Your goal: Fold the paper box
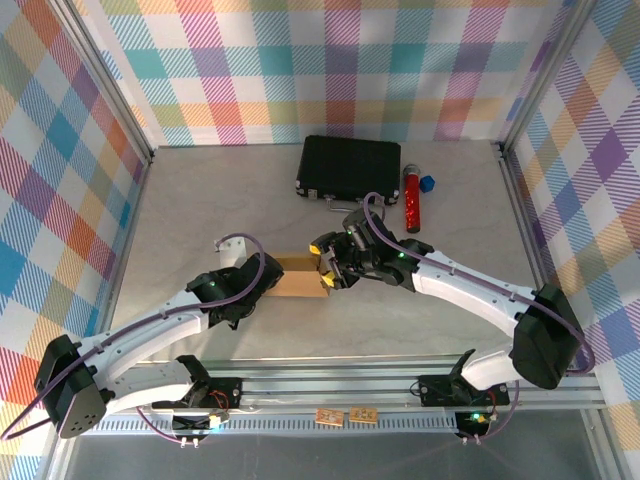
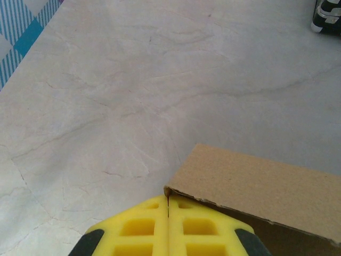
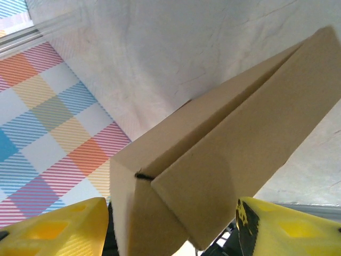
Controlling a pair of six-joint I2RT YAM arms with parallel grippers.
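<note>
The paper box [image 1: 298, 276] is plain brown cardboard, folded into a shallow open shape, and is held up above mid-table between my two grippers. My left gripper [image 1: 262, 283] is at its left end. In the left wrist view the yellow fingers [image 2: 138, 226] are pressed together, and a corner of the paper box [image 2: 256, 184] is nipped at their tips, where my left gripper [image 2: 169, 198] is shut. My right gripper [image 1: 328, 272] is at the box's right end. In the right wrist view its jaws are spread to either side of the paper box's [image 3: 224, 138] end, with a gap on the left side.
A black hard case [image 1: 349, 167] lies at the back of the table, with a red cylinder [image 1: 410, 198] and a small blue object [image 1: 428, 184] to its right. Checked walls enclose the table on three sides. A metal rail [image 1: 400, 385] runs along the near edge.
</note>
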